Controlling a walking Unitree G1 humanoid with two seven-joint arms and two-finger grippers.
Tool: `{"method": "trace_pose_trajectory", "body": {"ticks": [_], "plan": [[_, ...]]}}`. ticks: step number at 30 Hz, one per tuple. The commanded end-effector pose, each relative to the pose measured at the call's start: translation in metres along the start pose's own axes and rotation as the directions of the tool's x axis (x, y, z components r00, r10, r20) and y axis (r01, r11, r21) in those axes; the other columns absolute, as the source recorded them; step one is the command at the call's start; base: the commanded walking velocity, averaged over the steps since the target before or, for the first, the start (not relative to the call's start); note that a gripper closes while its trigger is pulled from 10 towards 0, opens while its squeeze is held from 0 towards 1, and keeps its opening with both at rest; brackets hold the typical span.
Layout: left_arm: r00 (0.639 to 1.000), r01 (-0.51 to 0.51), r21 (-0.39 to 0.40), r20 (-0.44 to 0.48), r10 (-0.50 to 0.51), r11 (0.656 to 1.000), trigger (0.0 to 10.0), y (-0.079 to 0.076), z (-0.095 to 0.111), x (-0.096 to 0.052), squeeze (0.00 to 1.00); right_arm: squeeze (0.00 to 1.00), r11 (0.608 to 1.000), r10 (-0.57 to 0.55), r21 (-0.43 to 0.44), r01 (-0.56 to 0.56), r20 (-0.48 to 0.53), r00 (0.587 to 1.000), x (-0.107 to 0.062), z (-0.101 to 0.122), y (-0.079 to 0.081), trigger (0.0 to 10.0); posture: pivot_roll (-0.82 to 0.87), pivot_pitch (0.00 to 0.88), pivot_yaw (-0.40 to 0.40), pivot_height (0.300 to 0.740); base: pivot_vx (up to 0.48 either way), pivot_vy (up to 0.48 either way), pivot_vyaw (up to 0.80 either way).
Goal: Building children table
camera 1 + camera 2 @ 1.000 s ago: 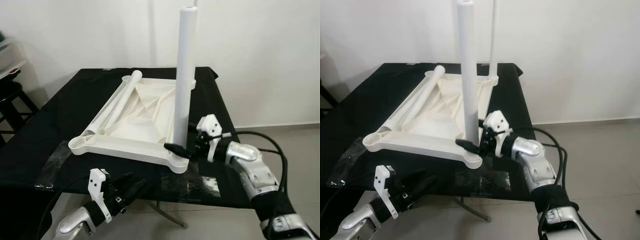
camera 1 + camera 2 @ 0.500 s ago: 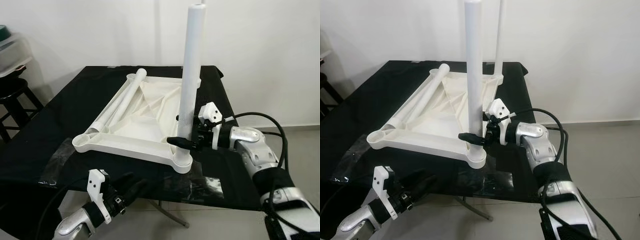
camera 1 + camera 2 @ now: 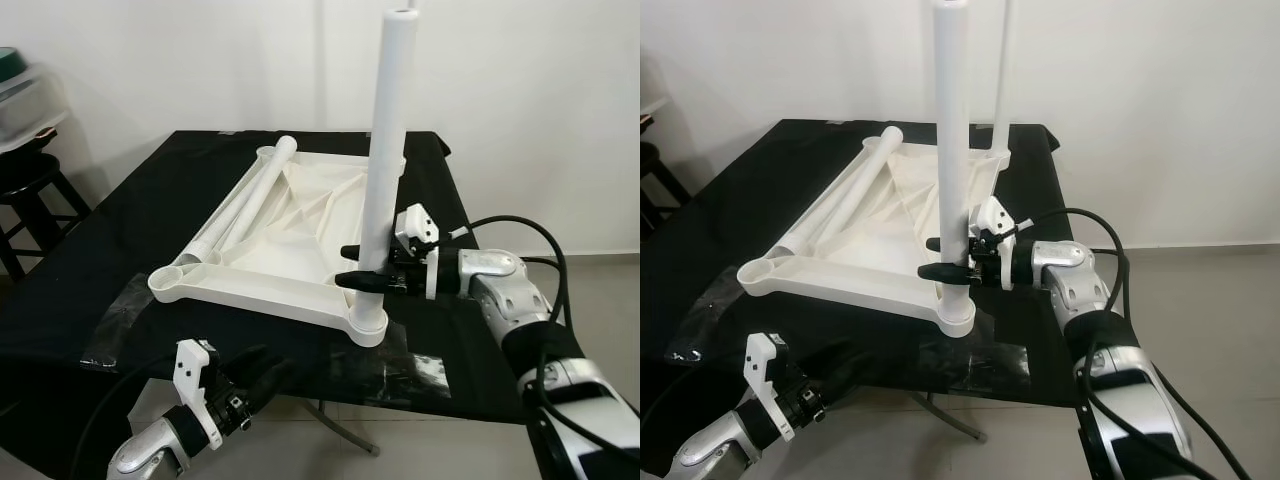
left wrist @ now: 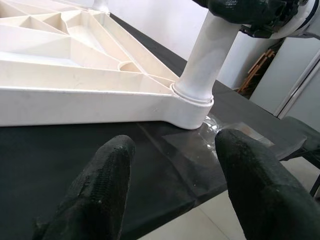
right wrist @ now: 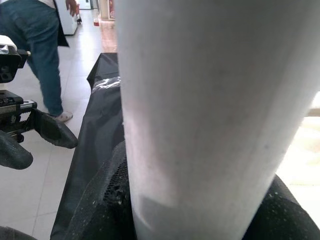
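1. Left gripper [image 3: 255,378]: held low off the near edge of the black table [image 3: 90,260], below and to the left of the work, fingers [image 4: 102,190] spread wide and empty, aimed at the near corner socket [image 4: 192,107] just ahead of the fingertips.
2. Ahead of that gripper and further left: the second near corner of the upturned white tabletop [image 3: 270,250], socket unfilled, with a loose leg [image 3: 240,205] lying along the left rail.
3. Straight ahead of the left gripper: the upright leg [image 3: 385,150] standing in the near right corner socket, a clear plastic sheet [image 3: 395,365] flat on the cloth beneath.
4. Right gripper [image 3: 352,266]: closed around the lower part of that upright leg from the right side, one finger above the other, just above the socket collar; the wrist view looks straight onto the white tube between the pads.
5. Step in hand, by judgement: seating the leg in its socket. Best done by keeping the tube plumb, pressing or twisting straight along its axis, and gripping low to limit leverage.
6. Worth watching: the tabletop probably slides on the cloth under side load, so bracing the near rail with the free gripper would help.
7. Beyond the right gripper, a far leg [image 3: 1000,75] already standing; a person's legs [image 5: 42,55] on the floor in the right wrist view.
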State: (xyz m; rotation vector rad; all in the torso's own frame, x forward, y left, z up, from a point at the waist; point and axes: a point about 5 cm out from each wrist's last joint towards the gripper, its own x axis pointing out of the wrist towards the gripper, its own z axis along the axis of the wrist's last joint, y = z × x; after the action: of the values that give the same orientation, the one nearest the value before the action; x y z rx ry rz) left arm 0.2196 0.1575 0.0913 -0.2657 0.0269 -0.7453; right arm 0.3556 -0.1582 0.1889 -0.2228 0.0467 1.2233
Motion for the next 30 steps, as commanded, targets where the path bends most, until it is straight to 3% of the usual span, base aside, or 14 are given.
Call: {"method": "trace_pose_trajectory", "body": {"ticks": [1, 10, 11, 12, 14, 15, 18, 22, 23, 24, 25, 26, 29, 30], "plan": [[1.000, -0.002, -0.007, -0.012, 0.002, 1.000, 10.0, 0.000, -0.001, -0.002, 0.00, 0.00, 0.999, -0.026, 0.019, 0.026, 0.010, 1.000, -0.008, -0.008, 0.006, 0.0, 0.05, 0.041, 0.021, 0.740, 0.000, 0.000, 0.00], [1.000, -0.001, -0.009, -0.011, 0.000, 1.000, 10.0, 0.000, 0.000, -0.002, 0.00, 0.00, 0.985, -0.139, 0.104, 0.138, 0.007, 0.990, -0.012, -0.026, 0.025, 0.0, 0.03, 0.043, 0.018, 0.740, 0.000, 0.000, 0.00], [1.000, 0.000, -0.010, -0.012, 0.000, 1.000, 10.0, 0.000, 0.000, -0.004, 0.00, 0.00, 0.915, -0.367, 0.150, 0.374, -0.071, 0.927, 0.002, -0.041, 0.036, 0.0, 0.01, 0.042, 0.014, 0.740, 0.000, 0.000, 0.00], [1.000, 0.000, -0.010, -0.012, 0.000, 1.000, 10.0, 0.000, 0.000, -0.004, 0.00, 0.00, 0.915, -0.367, 0.150, 0.374, -0.071, 0.927, 0.002, -0.041, 0.036, 0.0, 0.01, 0.042, 0.014, 0.740, 0.000, 0.000, 0.00], [1.000, 0.002, -0.006, -0.018, -0.002, 1.000, 10.0, 0.002, 0.000, -0.004, 0.00, 0.00, 0.661, -0.682, 0.254, 0.706, -0.189, 0.706, 0.029, -0.059, 0.080, 0.0, 0.02, 0.042, 0.034, 0.740, 0.000, 0.000, 0.00], [1.000, 0.004, -0.002, -0.022, -0.004, 1.000, 10.0, 0.003, 0.000, -0.004, 0.00, 0.00, 0.582, -0.743, 0.273, 0.766, -0.206, 0.637, 0.036, -0.055, 0.086, 0.0, 0.02, 0.042, 0.040, 0.740, 0.000, 0.000, 0.00], [1.000, 0.004, -0.001, -0.025, -0.004, 1.000, 10.0, 0.003, 0.000, -0.004, 0.00, 0.00, 0.575, -0.755, 0.276, 0.770, -0.186, 0.629, 0.042, -0.048, 0.082, 0.0, 0.02, 0.035, 0.035, 0.740, 0.000, 0.000, 0.00], [1.000, 0.001, 0.000, -0.026, -0.001, 1.000, 10.0, 0.004, 0.000, -0.005, 0.00, 0.00, 0.579, -0.774, 0.236, 0.781, -0.145, 0.617, 0.045, -0.024, 0.061, 0.0, 0.03, 0.029, 0.032, 0.740, 0.000, 0.000, 0.00], [1.000, 0.000, 0.002, -0.026, 0.000, 1.000, 10.0, 0.004, 0.000, -0.005, 0.00, 0.00, 0.575, -0.778, 0.229, 0.786, -0.143, 0.611, 0.044, -0.021, 0.059, 2.0, 0.03, 0.030, 0.032, 0.740, 0.000, 0.000, 0.00], [1.000, 0.000, 0.002, -0.026, 0.000, 1.000, 10.0, 0.004, 0.000, -0.005, 0.00, 0.00, 0.575, -0.778, 0.229, 0.786, -0.143, 0.611, 0.044, -0.021, 0.059, 2.0, 0.03, 0.030, 0.032, 0.740, 0.000, 0.000, 0.00], [1.000, -0.001, 0.003, -0.025, 0.001, 1.000, 10.0, 0.004, 0.000, -0.005, 0.00, 0.00, 0.563, -0.785, 0.240, 0.791, -0.146, 0.603, 0.044, -0.017, 0.059, 10.0, 0.03, 0.030, 0.032, 0.740, 0.000, 0.000, 0.00], [1.000, -0.002, 0.003, -0.023, 0.002, 1.000, 10.0, 0.004, 0.000, -0.005, 0.00, 0.94, 0.603, -0.750, 0.271, 0.750, -0.127, 0.649, 0.047, -0.013, 0.062, 10.0, 0.03, 0.031, 0.035, 0.740, 0.000, 0.000, 0.00], [1.000, -0.002, 0.004, -0.022, 0.003, 1.000, 10.0, 0.003, 0.000, -0.005, 0.00, 0.94, 0.632, -0.723, 0.293, 0.717, -0.111, 0.682, 0.049, -0.010, 0.064, 10.0, 0.03, 0.030, 0.035, 0.740, 0.000, 0.000, 0.00], [1.000, -0.002, 0.002, -0.021, 0.002, 1.000, 10.0, 0.003, 0.001, -0.005, 0.00, 1.00, 0.710, -0.661, 0.295, 0.640, -0.037, 0.750, 0.052, 0.002, 0.062, 10.0, 0.03, 0.042, 0.042, 0.740, 0.000, 0.000, 0.00]]}}
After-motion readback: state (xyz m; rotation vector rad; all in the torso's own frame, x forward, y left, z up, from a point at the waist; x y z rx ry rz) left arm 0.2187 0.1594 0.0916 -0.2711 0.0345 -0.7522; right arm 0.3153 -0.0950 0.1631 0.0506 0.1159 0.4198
